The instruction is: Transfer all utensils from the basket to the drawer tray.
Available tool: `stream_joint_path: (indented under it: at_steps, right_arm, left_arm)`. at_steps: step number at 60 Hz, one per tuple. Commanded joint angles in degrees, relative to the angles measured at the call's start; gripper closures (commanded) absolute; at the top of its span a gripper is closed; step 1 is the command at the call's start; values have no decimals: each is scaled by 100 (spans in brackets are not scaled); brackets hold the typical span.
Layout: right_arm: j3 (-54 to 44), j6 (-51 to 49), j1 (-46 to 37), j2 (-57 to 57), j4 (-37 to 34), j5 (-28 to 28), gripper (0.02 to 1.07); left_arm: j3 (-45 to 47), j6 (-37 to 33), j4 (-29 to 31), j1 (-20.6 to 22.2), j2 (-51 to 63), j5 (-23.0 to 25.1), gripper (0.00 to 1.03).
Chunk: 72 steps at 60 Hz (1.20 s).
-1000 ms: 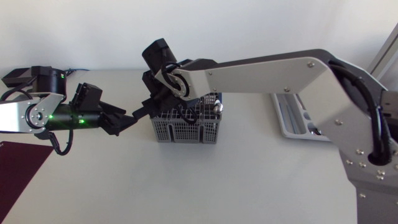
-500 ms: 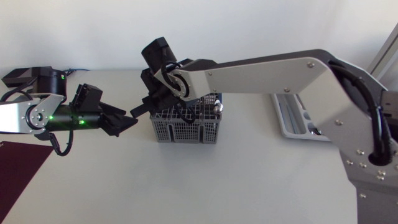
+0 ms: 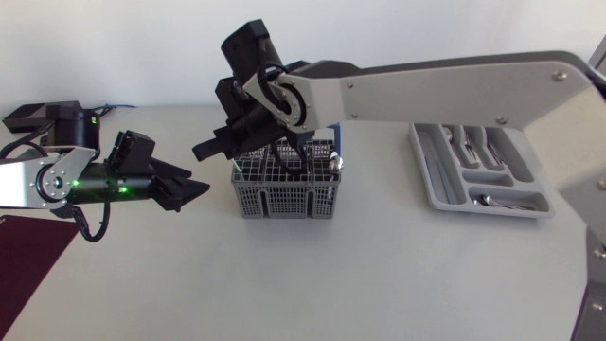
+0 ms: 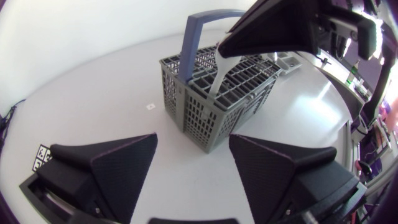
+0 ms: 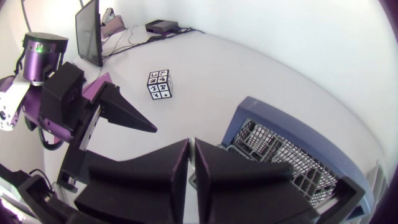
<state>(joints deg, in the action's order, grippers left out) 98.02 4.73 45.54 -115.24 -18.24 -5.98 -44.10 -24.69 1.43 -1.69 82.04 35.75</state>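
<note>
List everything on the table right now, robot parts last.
basket: one, grey with blue handle, mid-table
held utensil: one, pale, sticking up out of the basket
drawer tray: one, grey, table's right side
tray utensils: several, silver, in the drawer tray
mat: one, dark red, near-left corner
marker tag: one, black-and-white, near the left arm
left gripper: black, open, beside the basket, apart from it
right gripper: black, shut on the held utensil

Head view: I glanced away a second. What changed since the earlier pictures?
The right gripper rose from the cutlery basket, jaws shut on a pale utensil; its arm swung up, uncovering the drawer tray. The left gripper, jaws open, and the basket stayed put.
</note>
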Motion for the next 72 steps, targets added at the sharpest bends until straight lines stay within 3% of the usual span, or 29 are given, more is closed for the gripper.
stream_joint_path:
  at_steps: [1, 30, 44, 54, 72]
  right_arm:
    - [-72, 160, -54, 300, -154, 9, 97]
    - [-204, 283, -115, 1179, -365, 18, 97]
    - [-749, 230, -520, 2173, -865, -202, 97]
    - [-1197, -78, -1100, 3016, -1621, -237, 97]
    - [-2313, -658, -3042, 3974, -1876, -184, 97]
  left_arm:
    - [173, -106, 15, 64, -153, 73, 23]
    - [270, -45, 173, 292, -549, 64, 23]
    - [121, 140, 542, 565, -892, 55, 23]
    - [-38, 377, 727, 1031, -1041, -208, 23]
    - [-424, 808, 780, 1927, -997, -762, 23]
